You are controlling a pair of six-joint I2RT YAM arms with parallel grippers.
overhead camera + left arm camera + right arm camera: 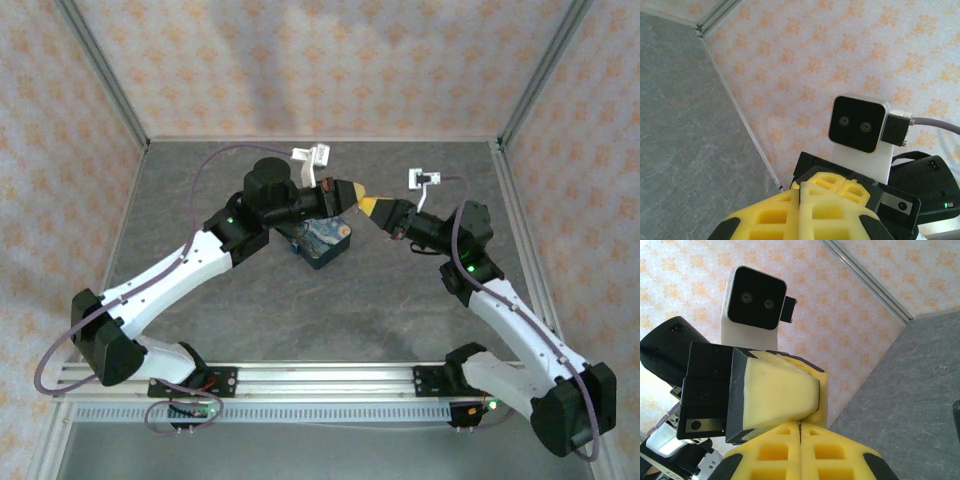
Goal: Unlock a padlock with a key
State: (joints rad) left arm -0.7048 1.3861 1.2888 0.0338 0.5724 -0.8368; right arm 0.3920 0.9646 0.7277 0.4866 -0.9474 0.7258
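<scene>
With the left pincer [351,192] and the right pincer [369,206] each pressed fully closed, tip to tip, whether on the key cannot be told, and the painted box lying on the desk [250,310] beneath the left pincer, fingers could be jammed together by any further advance.

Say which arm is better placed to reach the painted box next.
Left, probably: the left gripper hangs shut high above the painted box, while the right gripper, also shut, sits tip to tip with it, farther right.

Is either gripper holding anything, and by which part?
Cannot tell: left gripper and right gripper are shut tip to tip. Painted box lies unheld on table.
</scene>
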